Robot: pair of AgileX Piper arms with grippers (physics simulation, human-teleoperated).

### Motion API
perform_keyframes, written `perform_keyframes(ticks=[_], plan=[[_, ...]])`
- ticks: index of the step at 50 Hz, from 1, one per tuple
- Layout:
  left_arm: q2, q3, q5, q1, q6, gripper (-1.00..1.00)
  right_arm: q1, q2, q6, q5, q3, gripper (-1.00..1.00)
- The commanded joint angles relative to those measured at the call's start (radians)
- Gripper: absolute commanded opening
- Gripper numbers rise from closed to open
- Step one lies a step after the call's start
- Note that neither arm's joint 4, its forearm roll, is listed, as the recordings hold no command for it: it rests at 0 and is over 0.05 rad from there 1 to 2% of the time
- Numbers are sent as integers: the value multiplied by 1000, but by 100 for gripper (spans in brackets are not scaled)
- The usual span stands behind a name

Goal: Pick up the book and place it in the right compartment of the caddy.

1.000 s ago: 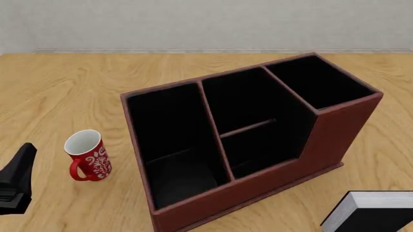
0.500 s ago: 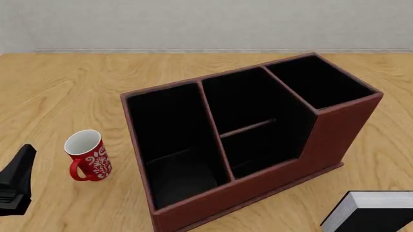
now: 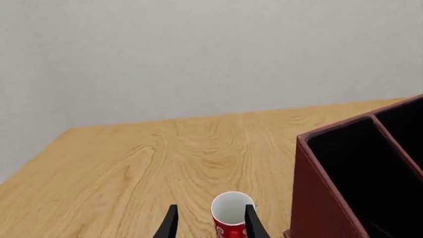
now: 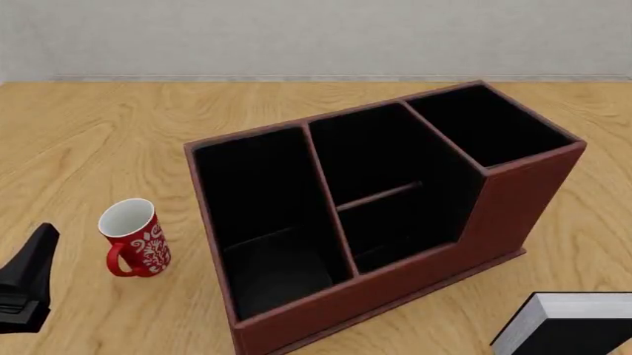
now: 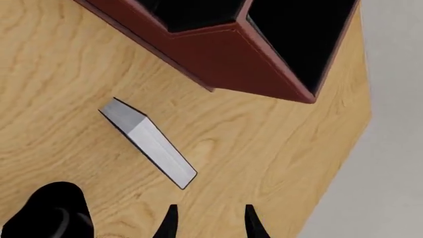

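The book (image 4: 567,325), black with white page edges, stands on the table at the front right, in front of the caddy's right end. In the right wrist view it (image 5: 148,141) lies just beyond my right gripper (image 5: 210,223), which is open, empty and above it. The red-brown caddy (image 4: 513,214) fills the table's middle. Its narrow right compartment (image 4: 489,126) is empty and also shows in the right wrist view (image 5: 300,29). My left gripper (image 4: 29,274) is at the front left, open and empty (image 3: 211,225).
A red mug (image 4: 130,237) with a white pattern stands left of the caddy, just beyond my left fingertips (image 3: 231,218). A dark rounded shape (image 5: 46,215) sits at the edge of the right wrist view. A grey wall runs behind the table.
My left gripper has drifted very slightly lower in the front view. Book, caddy and mug have not moved.
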Motion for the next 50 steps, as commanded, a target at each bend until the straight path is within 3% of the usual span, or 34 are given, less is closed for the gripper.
perform_keyframes(ticks=[1, 39, 50], plan=[[-4, 0, 14, 4, 0, 100, 10, 18, 3, 0, 29, 100], [0, 0, 31, 8, 4, 100, 44, 74, 54, 0, 93, 100], [1, 0, 31, 13, 8, 100, 31, 87, 31, 0, 102, 100]])
